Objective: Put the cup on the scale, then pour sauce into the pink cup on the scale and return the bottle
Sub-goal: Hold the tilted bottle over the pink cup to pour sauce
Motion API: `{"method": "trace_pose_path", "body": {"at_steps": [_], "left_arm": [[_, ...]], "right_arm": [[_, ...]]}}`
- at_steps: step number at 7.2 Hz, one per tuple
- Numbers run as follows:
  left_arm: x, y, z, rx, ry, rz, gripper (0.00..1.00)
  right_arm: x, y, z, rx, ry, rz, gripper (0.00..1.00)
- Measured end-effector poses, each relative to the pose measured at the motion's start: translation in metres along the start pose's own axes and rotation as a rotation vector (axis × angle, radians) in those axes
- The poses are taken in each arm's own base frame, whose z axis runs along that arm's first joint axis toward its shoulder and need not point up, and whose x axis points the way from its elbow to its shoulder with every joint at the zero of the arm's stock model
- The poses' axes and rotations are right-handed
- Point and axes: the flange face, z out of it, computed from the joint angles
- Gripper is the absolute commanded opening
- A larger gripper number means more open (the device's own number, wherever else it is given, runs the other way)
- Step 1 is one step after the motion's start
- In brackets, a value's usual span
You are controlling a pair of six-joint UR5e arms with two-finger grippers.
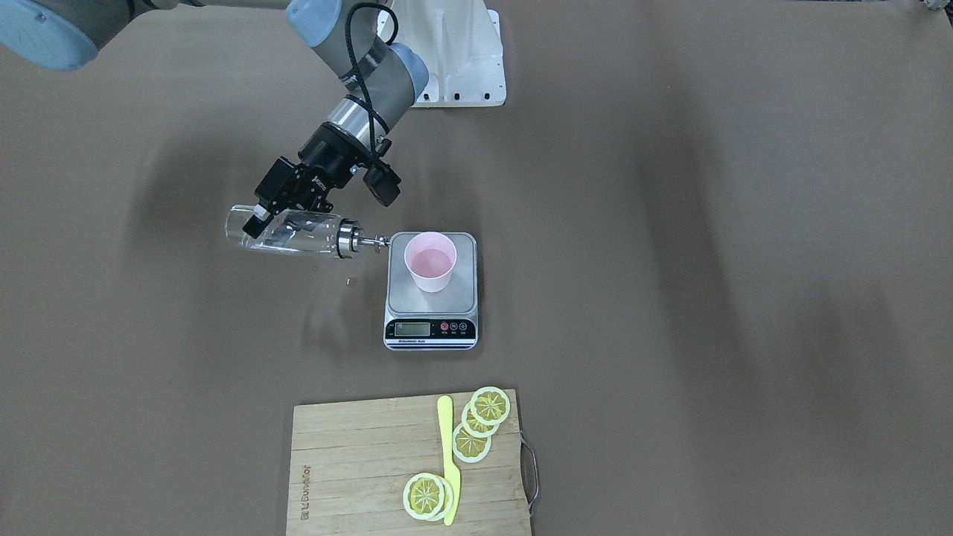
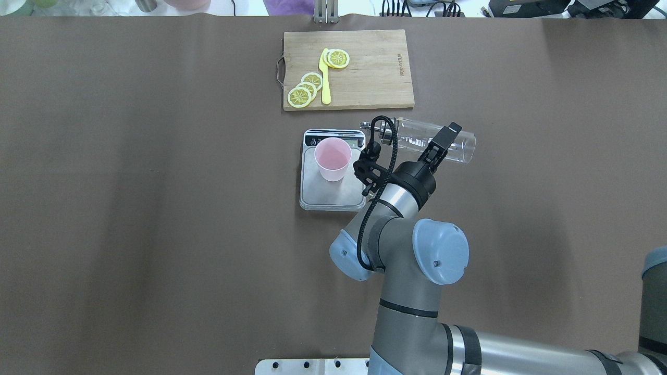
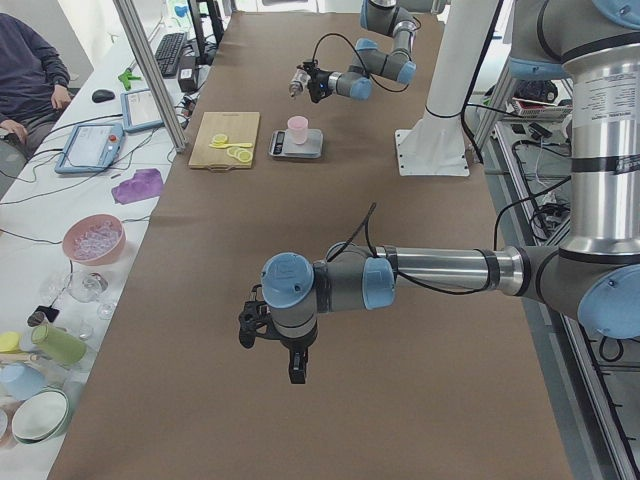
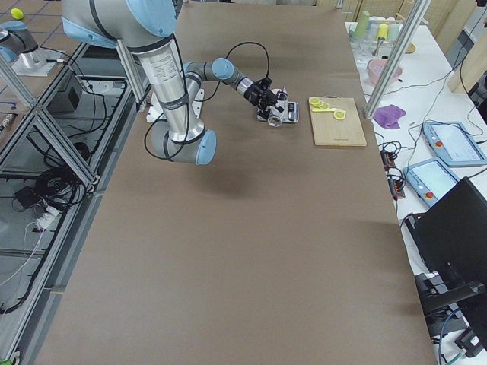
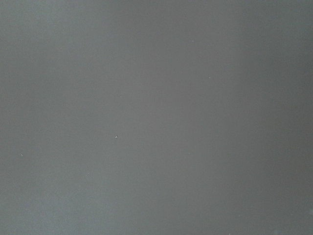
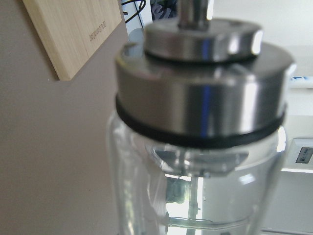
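Across the table, the front-facing view shows the whole scale [image 1: 456, 294] with the cup [image 1: 429, 260] upright on its platform; from overhead, my right arm [image 2: 401, 200] hides the scale's 3 o'clock edge. Only the left-end view catches my left gripper [image 3: 272, 345], above the table [image 3: 420, 400], and I cannot tell how wide it stands. In the front view my right gripper [image 1: 260, 217] is clamped across the bottle [image 1: 298, 232], held nearly level at 9 o'clock from the cup, its spout [image 1: 372, 240] pointing at the cup but short of the rim.
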Motion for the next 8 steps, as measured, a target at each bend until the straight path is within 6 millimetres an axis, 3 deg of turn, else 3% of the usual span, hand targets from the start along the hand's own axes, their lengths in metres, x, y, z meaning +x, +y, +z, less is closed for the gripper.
{"method": "trace_pose_path", "body": {"at_steps": [3,8], "left_arm": [[-0.002,0.003,0.002,-0.005,0.001,-0.005,0.98],[-0.004,0.004,0.005,-0.011,0.003,-0.011,0.98]], "right_arm": [[-0.010,-0.013,-0.003,-0.024,0.026,-0.047,0.00],[-0.020,-0.014,-0.003,-0.052,0.059,-0.077,0.00]]}}
